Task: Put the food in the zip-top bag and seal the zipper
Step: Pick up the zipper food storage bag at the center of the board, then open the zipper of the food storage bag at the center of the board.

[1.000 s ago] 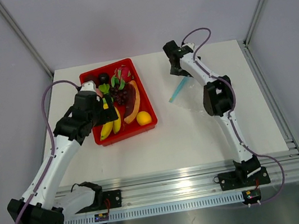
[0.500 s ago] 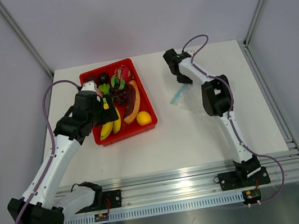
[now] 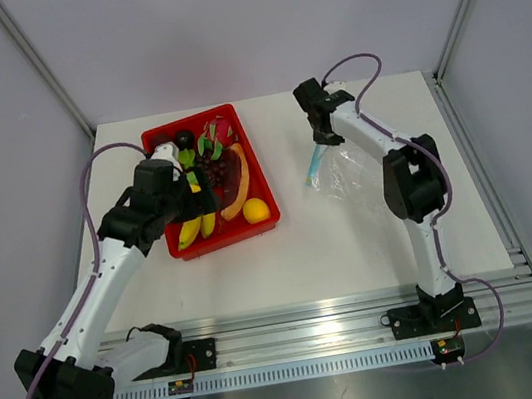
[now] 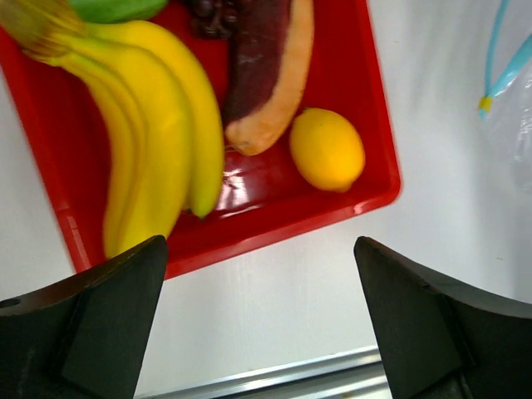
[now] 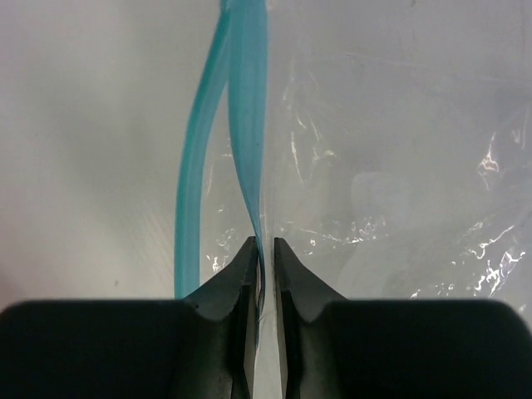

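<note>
The right gripper (image 5: 266, 249) pinches the thin blue zipper (image 5: 248, 125) of the clear bag (image 5: 399, 166). The bag sits on the table (image 3: 354, 246), off to the right of the red tray (image 3: 266, 189), not touching it. The left gripper (image 4: 259, 249) is spread wide and holds nothing. It hangs over the near end of the tray. The food (image 3: 256, 210) is all in the tray: bananas (image 4: 158, 125), a lemon (image 4: 327, 150), a papaya slice (image 4: 266, 75) and grapes (image 3: 213, 173).
</note>
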Controlling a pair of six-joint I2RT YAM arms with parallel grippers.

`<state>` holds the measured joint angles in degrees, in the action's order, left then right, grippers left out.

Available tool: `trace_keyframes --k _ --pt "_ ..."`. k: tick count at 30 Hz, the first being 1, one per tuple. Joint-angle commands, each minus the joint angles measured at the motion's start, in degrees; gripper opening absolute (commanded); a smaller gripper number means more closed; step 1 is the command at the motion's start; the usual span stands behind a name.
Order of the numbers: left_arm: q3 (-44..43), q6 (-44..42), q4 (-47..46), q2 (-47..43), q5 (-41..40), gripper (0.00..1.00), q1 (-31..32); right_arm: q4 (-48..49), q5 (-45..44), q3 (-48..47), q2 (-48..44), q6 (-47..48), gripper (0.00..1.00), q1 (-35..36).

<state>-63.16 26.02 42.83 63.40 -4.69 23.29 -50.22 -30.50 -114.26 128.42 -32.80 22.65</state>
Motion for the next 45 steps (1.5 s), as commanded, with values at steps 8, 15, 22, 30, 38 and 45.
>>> trace_keyframes --k 8,15,22,30,38,45 --pt "-0.39 12.64 -19.44 5.31 22.07 0.88 3.95 20.24 27.32 29.52 -29.88 3.88 0.14 1.78" --pt "-4.95 17.04 -24.72 15.33 23.15 0.87 9.75 20.78 28.31 36.12 -40.52 1.95 0.14 8.01" --pt "-5.57 21.79 -29.29 21.15 23.32 0.84 13.71 20.07 27.34 39.55 -45.01 -0.42 0.14 12.32" --pt "-4.78 22.67 -28.85 23.70 21.65 0.32 14.77 16.74 25.32 39.21 -48.96 -0.87 0.17 14.08" --pt "-6.19 22.93 -28.85 23.44 22.71 0.00 15.29 3.56 13.56 31.83 -46.16 1.15 0.49 16.71" --pt "-6.37 23.64 -28.24 20.90 19.63 0.00 16.52 -5.94 0.98 22.25 -40.10 0.19 0.60 23.66"
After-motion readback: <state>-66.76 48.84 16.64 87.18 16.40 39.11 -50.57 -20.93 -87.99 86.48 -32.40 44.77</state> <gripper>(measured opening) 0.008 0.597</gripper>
